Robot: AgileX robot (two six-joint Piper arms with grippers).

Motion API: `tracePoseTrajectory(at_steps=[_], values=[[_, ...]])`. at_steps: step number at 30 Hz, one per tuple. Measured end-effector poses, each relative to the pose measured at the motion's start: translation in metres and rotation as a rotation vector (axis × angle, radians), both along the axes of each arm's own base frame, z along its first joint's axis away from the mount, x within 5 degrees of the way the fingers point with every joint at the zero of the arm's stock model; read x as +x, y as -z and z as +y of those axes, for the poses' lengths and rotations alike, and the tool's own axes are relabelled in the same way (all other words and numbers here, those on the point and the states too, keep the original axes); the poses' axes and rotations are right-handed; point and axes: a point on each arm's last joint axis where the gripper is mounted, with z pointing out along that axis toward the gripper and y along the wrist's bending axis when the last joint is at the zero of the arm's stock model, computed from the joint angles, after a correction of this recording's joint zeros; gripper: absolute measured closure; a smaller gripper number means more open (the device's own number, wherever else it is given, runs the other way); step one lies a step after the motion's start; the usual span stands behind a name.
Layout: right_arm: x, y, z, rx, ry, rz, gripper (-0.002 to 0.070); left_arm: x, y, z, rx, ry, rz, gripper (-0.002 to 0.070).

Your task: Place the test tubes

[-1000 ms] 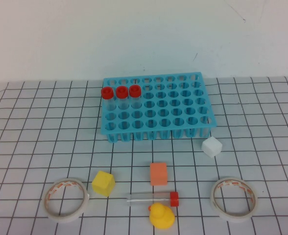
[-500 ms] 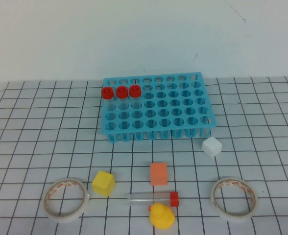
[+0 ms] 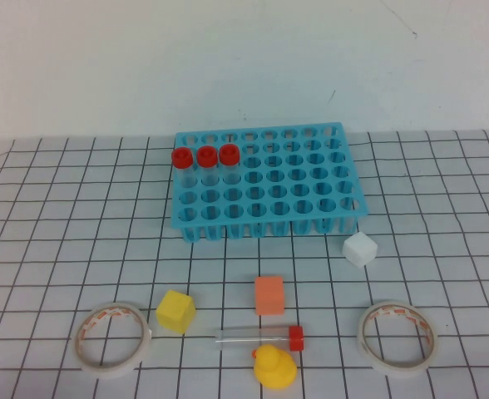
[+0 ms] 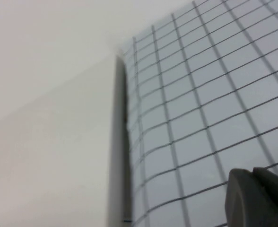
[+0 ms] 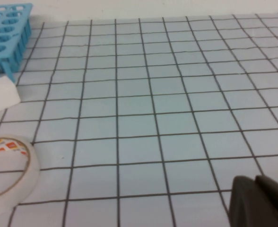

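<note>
A blue test tube rack (image 3: pixel 286 204) stands at the back middle of the gridded table; its corner (image 5: pixel 6 28) also shows in the right wrist view. Three red-capped tubes (image 3: pixel 206 158) stand upright in its left holes. One clear tube with a red cap (image 3: pixel 257 337) lies flat near the front, beside a yellow duck (image 3: pixel 274 366). Neither arm shows in the high view. My left gripper (image 4: pixel 255 177) is shut and empty over the table's left edge. Over bare grid to the right of the rack, my right gripper (image 5: pixel 255 184) is shut, holding nothing.
An orange cube (image 3: pixel 269 295), a yellow cube (image 3: pixel 175 312) and a white cube (image 3: pixel 359 249) lie in front of the rack. Tape rolls sit front left (image 3: pixel 111 338) and front right (image 3: pixel 397 337). The white cube (image 5: pixel 3 92) and a tape roll (image 5: pixel 9 172) appear in the right wrist view.
</note>
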Motion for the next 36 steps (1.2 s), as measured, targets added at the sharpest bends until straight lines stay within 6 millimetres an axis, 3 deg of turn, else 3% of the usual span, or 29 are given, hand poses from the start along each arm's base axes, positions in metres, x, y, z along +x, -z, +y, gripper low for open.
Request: tracePoseTrajectory(at_steps=[14, 16, 22, 24, 27, 28, 31, 36], values=[[0.000, 0.000, 0.004, 0.107, -0.009, -0.005, 0.0678, 0.001, -0.006, 0.003, 0.205, 0.004, -0.036, 0.0677], [0.000, 0.000, 0.005, 0.131, -0.010, -0.007, 0.0678, 0.002, -0.010, 0.000, 0.069, 0.011, -0.103, 0.0677], [0.000, -0.001, 0.012, 0.330, -0.027, -0.015, 0.0678, 0.002, -0.035, -0.007, -1.153, 0.022, -0.460, 0.0676], [0.001, -0.002, 0.018, 0.521, -0.035, -0.017, 0.0678, 0.001, -0.041, -0.005, -1.404, 0.034, -0.530, 0.0676], [0.001, -0.008, 0.029, 0.942, -0.054, -0.027, 0.0678, 0.000, -0.044, -0.004, -1.479, 0.045, -0.575, 0.0677], [0.001, -0.010, 0.030, 0.988, -0.055, -0.037, 0.0678, 0.000, -0.044, -0.003, -1.485, 0.046, -0.580, 0.0676], [0.002, -0.014, 0.028, 1.025, -0.054, -0.085, 0.0678, 0.000, -0.045, -0.003, -1.511, 0.044, -0.589, 0.0676], [0.003, -0.018, 0.026, 0.940, -0.069, -0.142, 0.0678, 0.000, -0.045, -0.003, -1.481, 0.042, -0.590, 0.0677]])
